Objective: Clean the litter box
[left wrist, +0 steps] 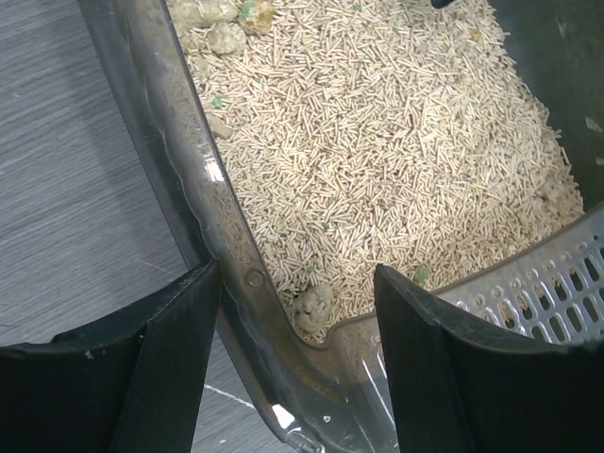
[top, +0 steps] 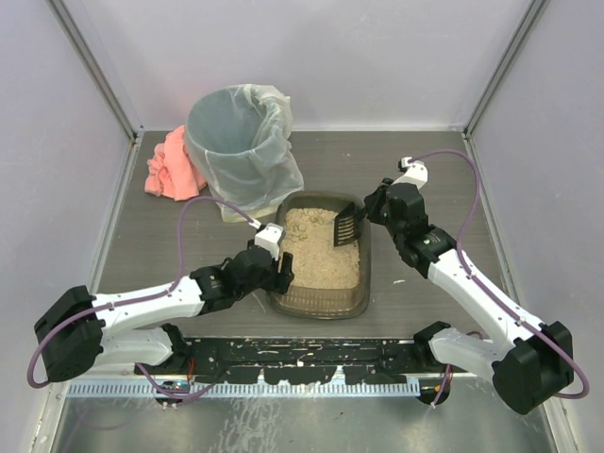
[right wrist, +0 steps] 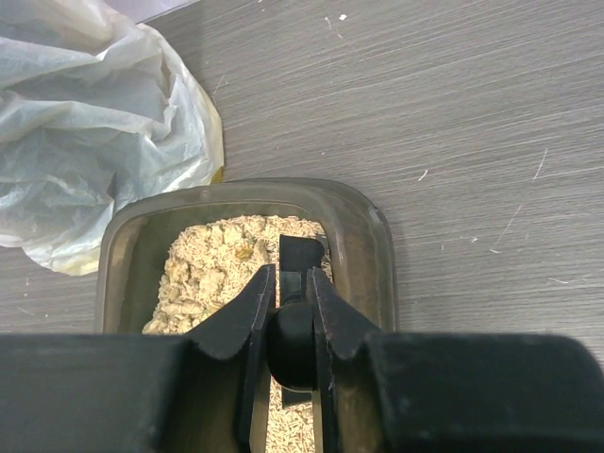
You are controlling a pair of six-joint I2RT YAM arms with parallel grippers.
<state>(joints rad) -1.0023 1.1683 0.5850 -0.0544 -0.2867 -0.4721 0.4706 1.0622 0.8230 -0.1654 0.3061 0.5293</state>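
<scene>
The litter box (top: 317, 308) is a dark tray of beige pellet litter in the middle of the table. My left gripper (top: 282, 271) is open at its left wall. In the left wrist view the gripper (left wrist: 294, 274) straddles the box's wall (left wrist: 193, 160), one finger outside and one over the litter. A greyish clump (left wrist: 312, 306) lies in the corner between the jaws. My right gripper (top: 366, 215) is shut on the handle of the black slotted scoop (top: 348, 226), held over the box's far right corner. The right wrist view shows the gripper (right wrist: 293, 276), the scoop (right wrist: 302, 253) and the box's rim (right wrist: 370, 236).
A round grey bin with a clear liner (top: 236, 142) stands just behind the box's far left; the liner also shows in the right wrist view (right wrist: 85, 113). A pink cloth (top: 172, 166) lies left of the bin. More clumps (left wrist: 222, 36) lie in the litter. A perforated grey panel (left wrist: 557, 283) forms the box's near end.
</scene>
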